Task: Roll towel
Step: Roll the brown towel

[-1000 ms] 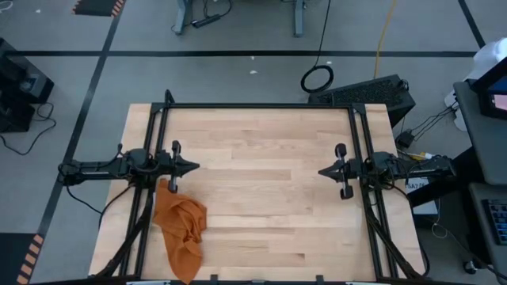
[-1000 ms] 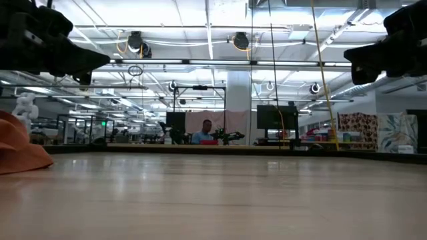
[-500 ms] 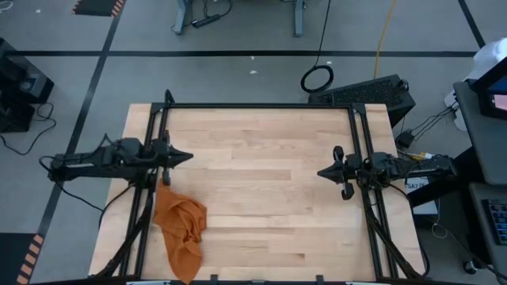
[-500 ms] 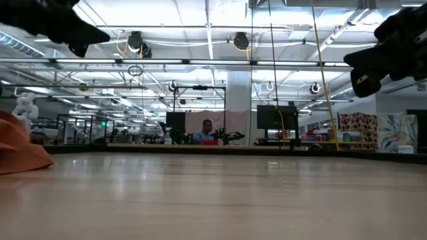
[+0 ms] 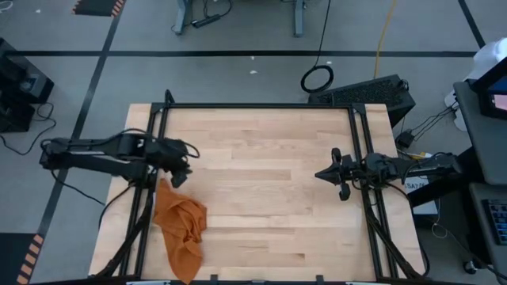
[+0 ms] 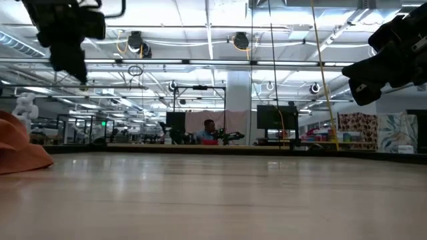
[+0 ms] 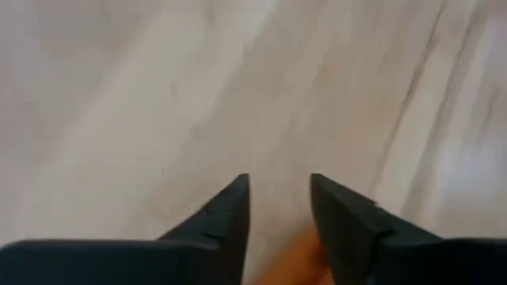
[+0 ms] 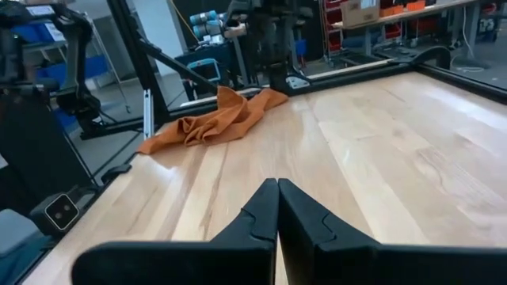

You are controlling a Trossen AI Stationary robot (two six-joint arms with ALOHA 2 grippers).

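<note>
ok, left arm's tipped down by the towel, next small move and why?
Probably lower the left gripper onto the near end of the towel and pinch it. The fingers stand apart, pointing down but still high, beside the crumpled, unrolled cloth. The right gripper waits shut, far across the table.

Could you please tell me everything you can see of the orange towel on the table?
The towel is a plain burnt-orange soft cloth, lying crumpled in a loose, elongated heap with many folds, not yet rolled or spread flat. It rests on the wooden table near the left arm's side, reaching toward the near edge. The left gripper hovers open well above the table near its upper end without gripping it. No tag shows.
</note>
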